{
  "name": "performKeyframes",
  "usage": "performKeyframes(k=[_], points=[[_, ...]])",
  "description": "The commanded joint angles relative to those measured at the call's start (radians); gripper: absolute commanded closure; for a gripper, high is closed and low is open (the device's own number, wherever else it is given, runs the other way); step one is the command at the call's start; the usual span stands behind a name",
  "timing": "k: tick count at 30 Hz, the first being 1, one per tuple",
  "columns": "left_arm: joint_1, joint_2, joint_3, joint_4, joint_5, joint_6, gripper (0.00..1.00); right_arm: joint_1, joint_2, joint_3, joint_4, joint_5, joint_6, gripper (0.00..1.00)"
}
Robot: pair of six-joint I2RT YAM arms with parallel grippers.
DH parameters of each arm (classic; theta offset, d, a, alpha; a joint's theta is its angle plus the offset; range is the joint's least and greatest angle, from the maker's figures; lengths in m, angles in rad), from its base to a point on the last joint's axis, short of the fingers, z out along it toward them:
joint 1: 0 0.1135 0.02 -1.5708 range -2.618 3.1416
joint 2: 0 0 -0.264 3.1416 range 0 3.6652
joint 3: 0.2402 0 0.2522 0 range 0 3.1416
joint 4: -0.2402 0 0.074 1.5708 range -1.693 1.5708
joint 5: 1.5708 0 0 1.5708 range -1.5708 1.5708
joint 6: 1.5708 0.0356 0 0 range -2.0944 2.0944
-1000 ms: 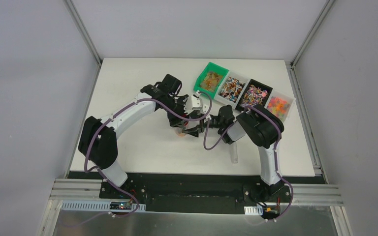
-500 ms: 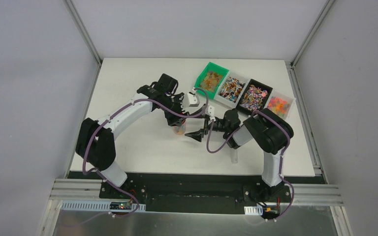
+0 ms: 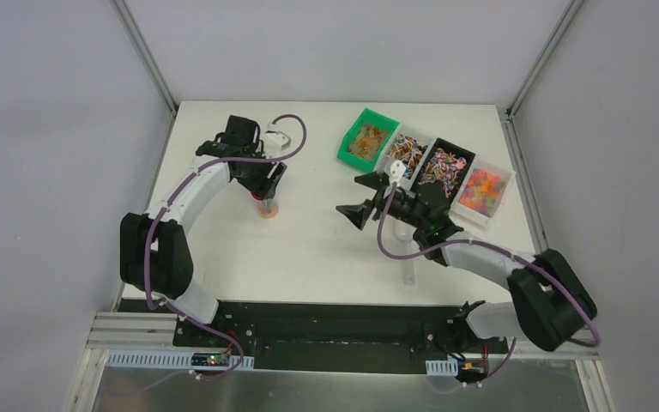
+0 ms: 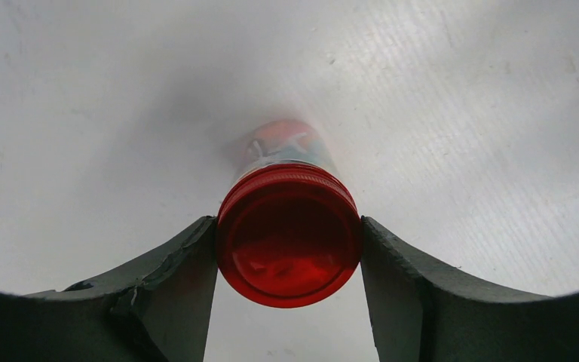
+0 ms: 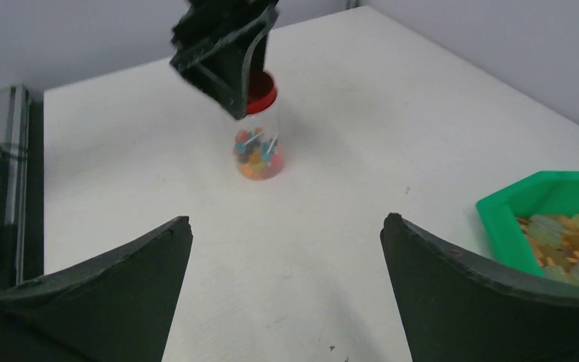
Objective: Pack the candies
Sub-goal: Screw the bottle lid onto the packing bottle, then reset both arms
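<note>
left gripper [image 4: 289,226] clamped on red-lidded jar [image 5: 256,143], upright on left side of desk [image 3: 223,249]; candies [image 5: 256,157] in its bottom. More in bins [image 3: 346,144] along back-right edge. right gripper [image 5: 286,220] wide open, empty.

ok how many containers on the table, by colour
green bin: 1
black bin: 1
pale bins: 2
jar, clear with a red lid: 1
total: 5
</note>
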Motion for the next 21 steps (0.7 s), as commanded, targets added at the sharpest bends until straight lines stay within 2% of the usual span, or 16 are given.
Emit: performKeyframes(k=[1, 3, 6, 8, 10, 14, 21], points=[[0.044, -0.047, -0.026, 0.02, -0.03, -0.121, 0.75, 0.0, -0.222, 0.196, -0.623, 0.257, 0.066, 0.01], [0.047, -0.041, -0.029, 0.022, -0.021, -0.14, 0.71, 0.0, -0.266, 0.25, -0.744, 0.334, 0.077, 0.01], [0.047, -0.034, -0.015, 0.014, -0.008, -0.177, 0.59, -0.001, -0.294, 0.324, -0.879, 0.48, 0.219, 0.01], [0.046, -0.041, 0.005, 0.001, 0.006, -0.195, 0.47, -0.001, -0.293, 0.378, -0.99, 0.525, 0.255, 0.0], [0.046, -0.049, 0.028, -0.019, 0.007, -0.198, 0.25, 0.0, -0.29, 0.423, -1.087, 0.541, 0.271, 0.01], [0.047, -0.071, 0.084, -0.068, -0.002, -0.195, 0.02, 0.0, -0.287, 0.521, -1.251, 0.538, 0.264, 0.01], [0.046, -0.166, 0.215, -0.133, 0.044, -0.255, 0.01, -0.001, -0.33, 0.623, -1.458, 0.678, 0.366, 0.01]])
